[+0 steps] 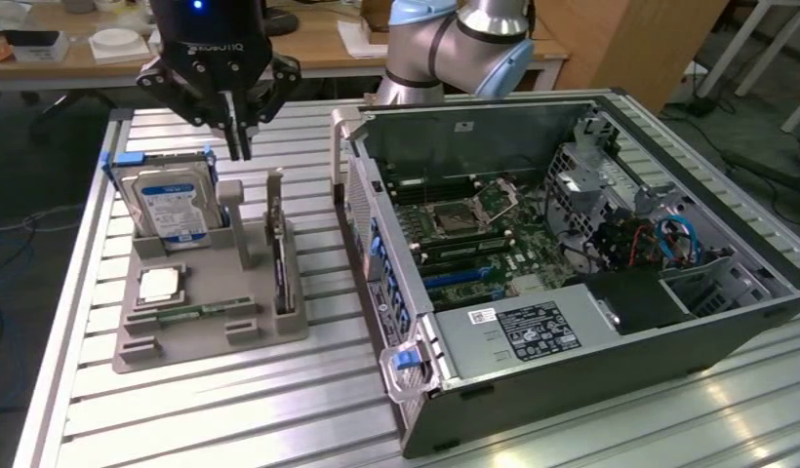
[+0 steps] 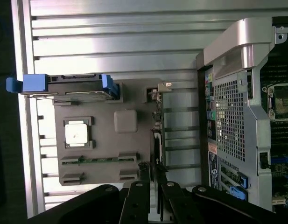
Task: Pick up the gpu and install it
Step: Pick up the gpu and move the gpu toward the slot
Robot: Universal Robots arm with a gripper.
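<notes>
The gpu (image 1: 282, 255) stands on its edge in a slot at the exterior view's right side of a grey parts holder (image 1: 205, 343), its silver bracket at the far end. The wrist view looks down on the gpu (image 2: 157, 133) edge-on, as a thin dark line. My gripper (image 1: 239, 148) hangs in the air high above the gpu, touching nothing. Its black fingers (image 2: 140, 186) point down, tips nearly together, with nothing between them. The open computer case (image 1: 609, 375) lies to the exterior view's right, motherboard (image 1: 485, 229) exposed.
The holder (image 2: 134, 140) also carries a silver hard drive (image 1: 177, 203) with blue clips, a processor (image 1: 159, 285) and a narrow green memory stick (image 1: 198, 312). The case wall (image 2: 230, 116) stands close beside the gpu. All rests on a slatted aluminium table (image 1: 244, 419).
</notes>
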